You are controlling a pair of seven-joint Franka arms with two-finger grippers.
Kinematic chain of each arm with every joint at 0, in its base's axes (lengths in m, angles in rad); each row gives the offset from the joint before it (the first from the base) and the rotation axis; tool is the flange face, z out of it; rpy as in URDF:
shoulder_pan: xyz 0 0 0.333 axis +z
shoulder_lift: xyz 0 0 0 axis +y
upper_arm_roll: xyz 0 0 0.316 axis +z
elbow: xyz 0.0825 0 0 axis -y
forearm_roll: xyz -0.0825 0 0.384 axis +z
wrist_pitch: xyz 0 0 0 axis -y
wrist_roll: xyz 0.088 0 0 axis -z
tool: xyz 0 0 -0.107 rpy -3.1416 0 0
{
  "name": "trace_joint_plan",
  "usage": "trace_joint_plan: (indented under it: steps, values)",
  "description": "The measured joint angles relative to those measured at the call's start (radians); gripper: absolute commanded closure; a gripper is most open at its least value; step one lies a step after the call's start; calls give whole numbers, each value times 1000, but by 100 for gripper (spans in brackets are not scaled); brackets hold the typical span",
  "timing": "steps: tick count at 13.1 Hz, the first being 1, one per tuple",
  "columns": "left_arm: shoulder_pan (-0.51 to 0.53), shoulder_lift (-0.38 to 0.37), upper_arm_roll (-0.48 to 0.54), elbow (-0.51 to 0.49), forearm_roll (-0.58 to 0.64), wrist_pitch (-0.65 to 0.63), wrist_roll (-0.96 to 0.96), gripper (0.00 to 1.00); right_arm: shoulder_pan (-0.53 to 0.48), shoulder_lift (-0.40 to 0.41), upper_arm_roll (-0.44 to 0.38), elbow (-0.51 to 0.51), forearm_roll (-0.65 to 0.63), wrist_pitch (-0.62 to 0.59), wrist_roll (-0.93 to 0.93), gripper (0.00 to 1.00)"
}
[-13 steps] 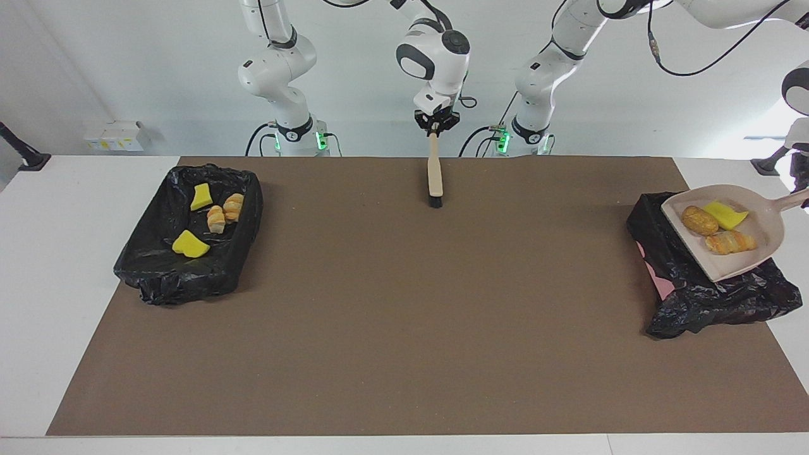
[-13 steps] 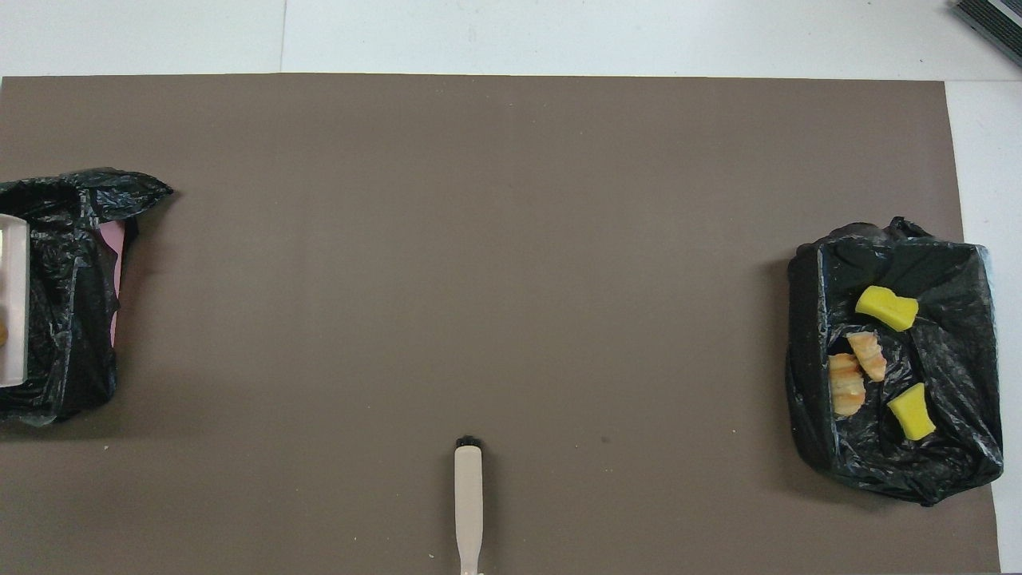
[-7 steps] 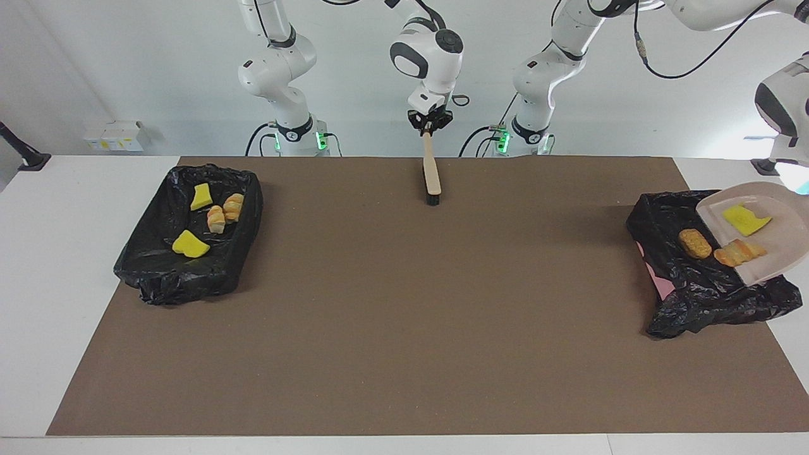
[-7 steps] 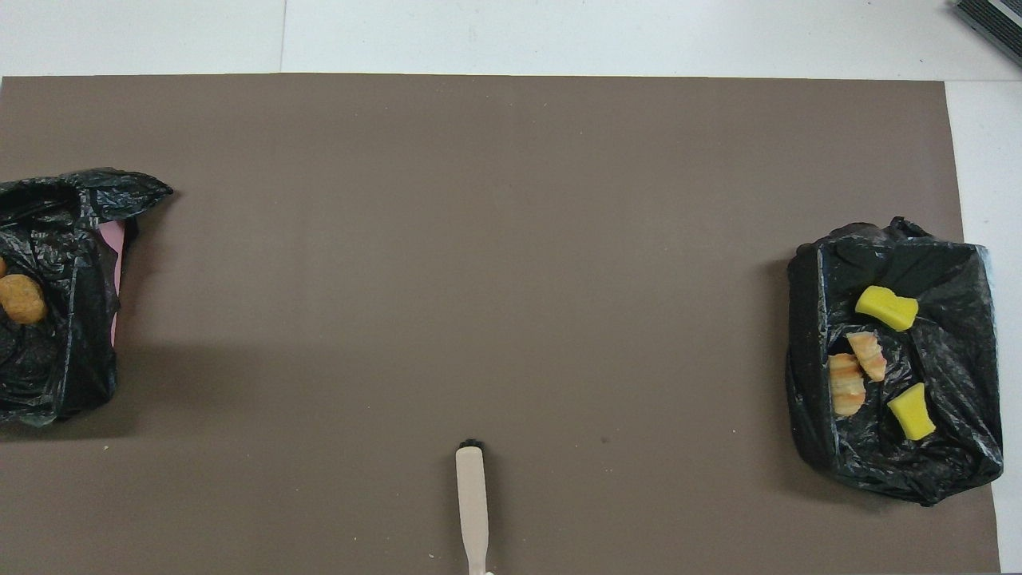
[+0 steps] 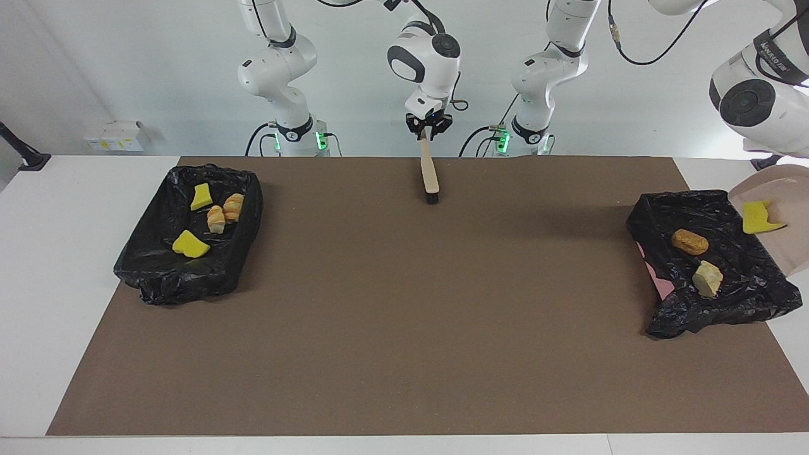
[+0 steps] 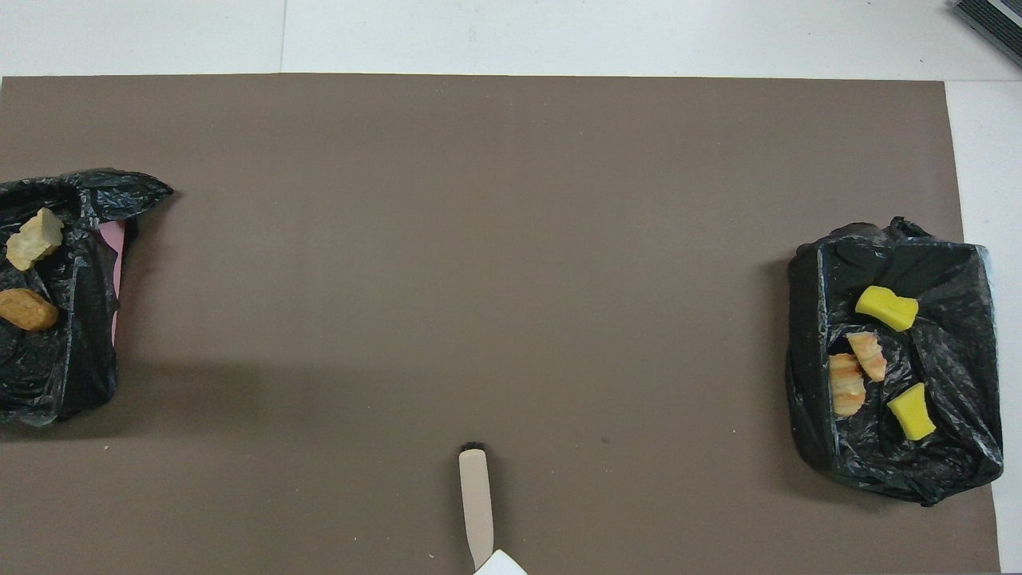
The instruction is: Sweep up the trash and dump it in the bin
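A brown mat (image 5: pixel 404 316) covers the surface. Near the right arm's end, a black-lined bin (image 5: pixel 189 278) holds 2 yellow sponge pieces (image 5: pixel 190 244) and 2 bread lumps (image 5: pixel 224 212). Near the left arm's end, another lined bin (image 5: pixel 714 316) holds 2 tan lumps (image 5: pixel 689 241). Over its outer edge a tilted beige dustpan (image 5: pixel 793 253) carries 1 yellow piece (image 5: pixel 756 217). The right gripper (image 5: pixel 428 128) hangs above the mat's robot-side edge with a beige brush (image 5: pixel 430 174) at its jaws, bristles down on the mat.

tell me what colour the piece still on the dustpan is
Bright yellow sponge piece, clearest in the facing view.
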Motion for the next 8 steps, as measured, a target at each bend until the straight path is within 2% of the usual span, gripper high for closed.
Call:
trace_joint_plan:
  steps: [1, 2, 6, 8]
  values:
    - [-12, -7, 0, -2, 9, -20, -5, 100, -17, -1, -1, 5, 0, 1, -2, 29]
    - [-33, -12, 0, -3, 26, -47, -15, 100, -37, -7, -3, 12, 0, 3, -6, 18]
    - [-114, -22, -5, -30, 58, -127, -50, 100, -191, -114, -9, 25, -1, 2, -99, 2]
    - [-116, -21, -4, -60, 59, -127, -96, 100, -277, -189, -13, 25, -2, -13, -118, 0]
